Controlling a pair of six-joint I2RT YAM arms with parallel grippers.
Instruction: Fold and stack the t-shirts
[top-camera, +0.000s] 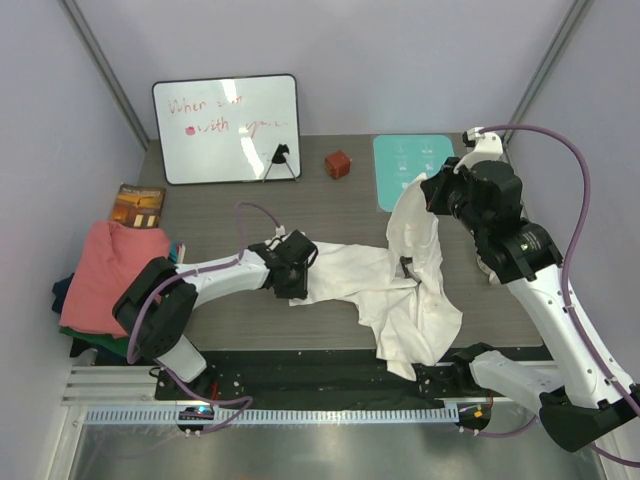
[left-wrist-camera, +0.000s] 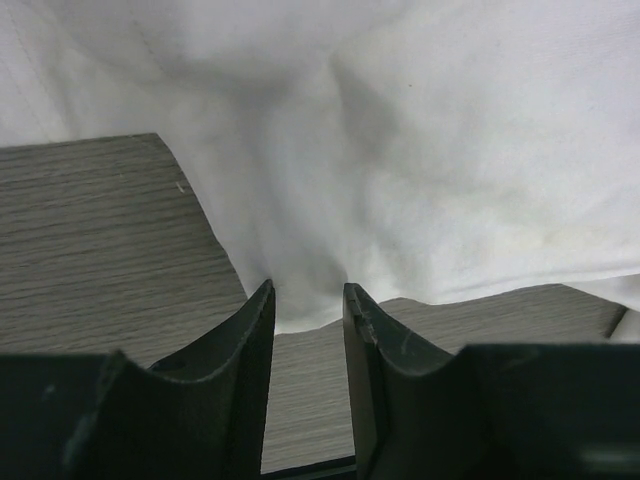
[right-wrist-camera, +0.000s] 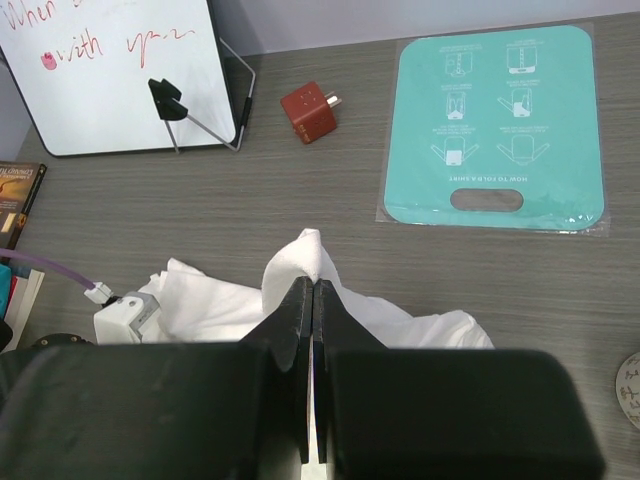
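White cloth, rumpled and limp: white t-shirt (top-camera: 350, 282) sprawled over the middle of the table (top-camera: 230, 215), trailing right and spilling past the near edge. Right gripper (right-wrist-camera: 312, 288) pinched fully closed on a fold of it, a small peak of cloth poking out beyond the tips. From above, raised clear of the table at the far right, drawing the fabric up in a hanging column beside the teal mat (top-camera: 410, 165). Left gripper (left-wrist-camera: 308, 300) low at the shirt's left end, jaws slightly parted, hem lying right at the tips, bare wood showing in the gap; not judged a hold. Salmon-pink t-shirt (top-camera: 110, 270) heaped at the left edge over a dark green t-shirt (top-camera: 90, 342) and a navy t-shirt (top-camera: 62, 292), well apart from the work.

Handling, as a judgement: light, soft, no stiffness at all. Sure to sag, twist and bunch under a single pinch, and likely to drag on the wood rather than slide cleanly. Best taken at two spread points on a hem or seam, shoulders or bottom corners, for a flat hang before laying out. Some risk of the near portion slipping off the table edge.
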